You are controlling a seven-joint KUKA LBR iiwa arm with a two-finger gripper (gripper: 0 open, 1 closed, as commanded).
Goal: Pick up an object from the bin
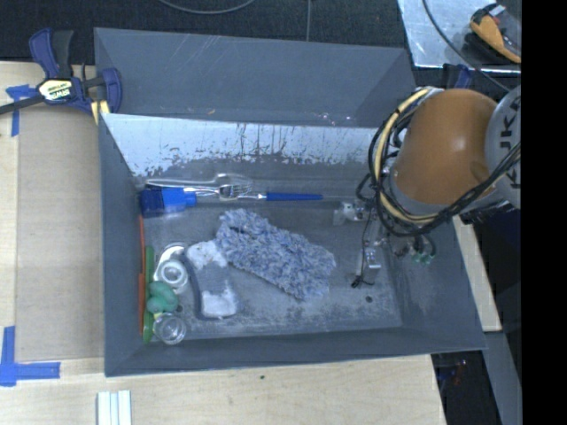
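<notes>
Gripper (365, 271) low over bare floor at right of the grey metal bin (266, 87) | jaws: cannot tell | nearest: shaggy blue-grey cloth (275, 255), mid-bin, just beside | likely soft, light, limp; pinch a raised fold at its right end

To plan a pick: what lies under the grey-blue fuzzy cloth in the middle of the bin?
The fuzzy cloth rests on the bin floor, its left edge beside a whitish lump. Whether anything lies beneath it cannot be seen; the cloth covers that.
</notes>
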